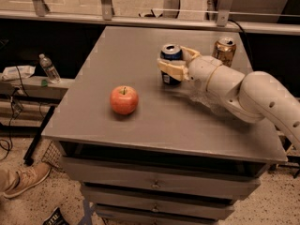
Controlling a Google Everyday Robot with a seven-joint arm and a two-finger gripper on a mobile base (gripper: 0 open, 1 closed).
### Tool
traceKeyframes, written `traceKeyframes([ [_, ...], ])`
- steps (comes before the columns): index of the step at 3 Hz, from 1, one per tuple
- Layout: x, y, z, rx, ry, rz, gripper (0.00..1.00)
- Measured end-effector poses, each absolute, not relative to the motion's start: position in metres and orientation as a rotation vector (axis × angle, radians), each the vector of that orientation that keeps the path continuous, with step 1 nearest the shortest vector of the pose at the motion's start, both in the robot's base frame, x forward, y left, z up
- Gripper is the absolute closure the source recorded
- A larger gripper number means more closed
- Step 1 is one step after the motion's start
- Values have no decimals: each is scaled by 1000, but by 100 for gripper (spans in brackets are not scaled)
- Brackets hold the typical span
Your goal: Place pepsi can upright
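Observation:
The pepsi can [169,65], dark blue with a silver top, stands upright on the grey table [140,125], right of its middle. My gripper [171,59] reaches in from the right and is closed around the can. One cream finger [171,70] lies across the can's front, the other [189,54] is behind it on the right. The can's bottom rests on the tabletop.
A red apple [124,100] sits on the table left of the can. A gold-brown can [224,51] stands upright behind my wrist, near the table's far right edge. A plastic bottle [48,69] stands on a low shelf to the left. A shoe [26,179] is on the floor.

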State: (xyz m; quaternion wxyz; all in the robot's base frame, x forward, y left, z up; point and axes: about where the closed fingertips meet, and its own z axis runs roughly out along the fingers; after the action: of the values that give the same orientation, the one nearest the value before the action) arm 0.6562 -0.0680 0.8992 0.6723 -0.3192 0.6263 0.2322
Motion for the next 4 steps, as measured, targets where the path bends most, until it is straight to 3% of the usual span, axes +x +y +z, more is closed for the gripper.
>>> traceKeyframes([
  [4, 655, -58, 901, -732, 1404, 531, 11],
])
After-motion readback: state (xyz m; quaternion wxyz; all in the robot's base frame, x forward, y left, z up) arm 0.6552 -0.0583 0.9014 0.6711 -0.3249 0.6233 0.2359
